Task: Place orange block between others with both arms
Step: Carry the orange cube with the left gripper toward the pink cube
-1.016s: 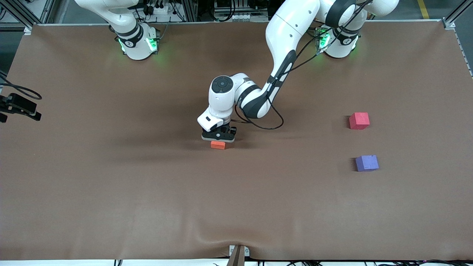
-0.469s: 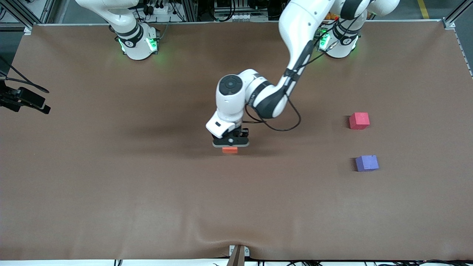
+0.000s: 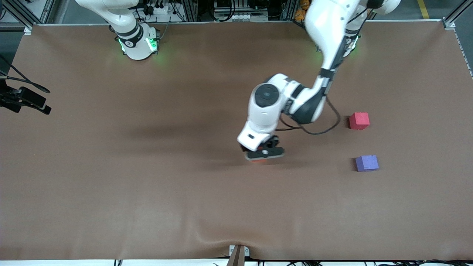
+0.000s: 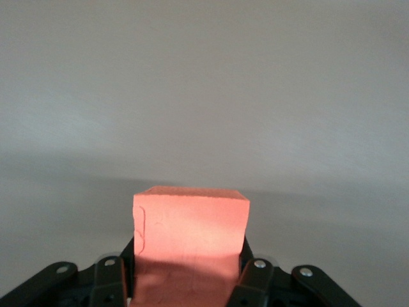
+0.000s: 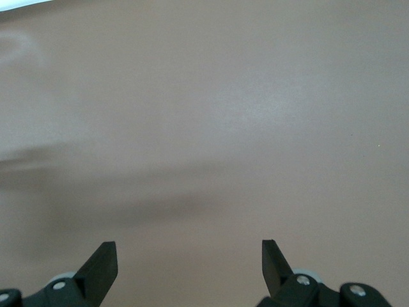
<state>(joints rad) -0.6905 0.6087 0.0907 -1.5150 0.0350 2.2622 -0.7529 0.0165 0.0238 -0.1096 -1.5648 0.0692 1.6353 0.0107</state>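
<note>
Even overhead light, soft shadows on the table (image 3: 111, 184); wrist views slightly washed out.

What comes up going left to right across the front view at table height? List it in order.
Right gripper, open, waiting at the right arm's end → left gripper over the table's middle, shut on the orange block → pinkish-red cube → purple cube, nearer the camera.

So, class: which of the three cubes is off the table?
The orange block, clamped in the left gripper. The pinkish-red cube and purple cube rest on the table.
</note>
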